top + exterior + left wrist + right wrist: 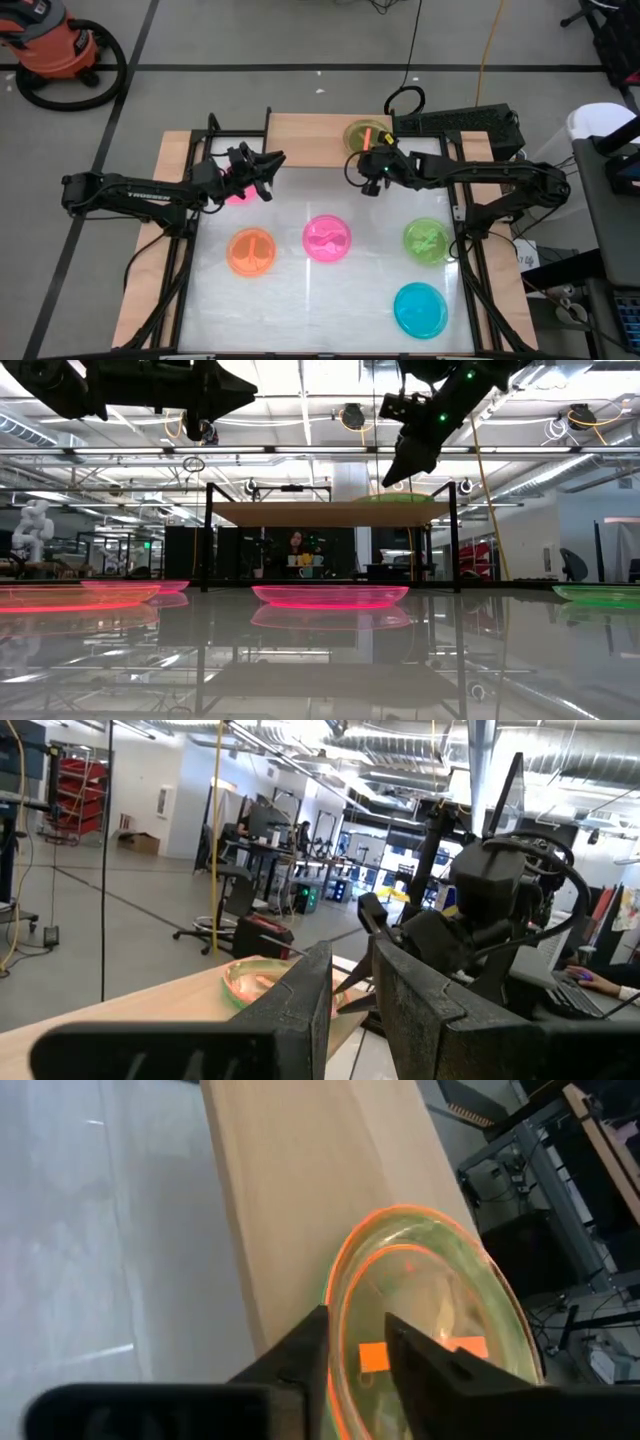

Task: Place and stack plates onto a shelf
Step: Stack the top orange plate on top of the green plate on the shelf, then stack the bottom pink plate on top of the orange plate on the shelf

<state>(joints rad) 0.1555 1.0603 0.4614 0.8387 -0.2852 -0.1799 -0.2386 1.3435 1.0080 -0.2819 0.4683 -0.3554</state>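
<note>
The shelf (310,140) (330,513) stands at the table's far edge. A green plate (360,133) (440,1300) is nested on an orange one at the shelf's right end. My right gripper (366,163) (355,1345) is narrowly open at this stack's near rim. My left gripper (268,165) (352,990) is narrowly open and empty, raised near the shelf's left end, above a pink plate (237,193). Flat on the tabletop lie an orange plate (252,250), a pink plate (327,238) (330,596), a green plate (427,240) and a cyan plate (420,308). My right gripper comes slanting down from the right side, with one finger (300,1355) outside the stacked plates' near rim (338,1330) and the other over the bowl. I cannot tell whether the fingers touch the rim. The plates rest flat on the shelf.
The shelf's left and middle board (300,1200) is bare wood. A black box (470,125) sits beyond the table's far right corner, with cables beside it. Black frame rails (465,230) run along both sides of the white tabletop (330,300). A person (296,545) sits far behind.
</note>
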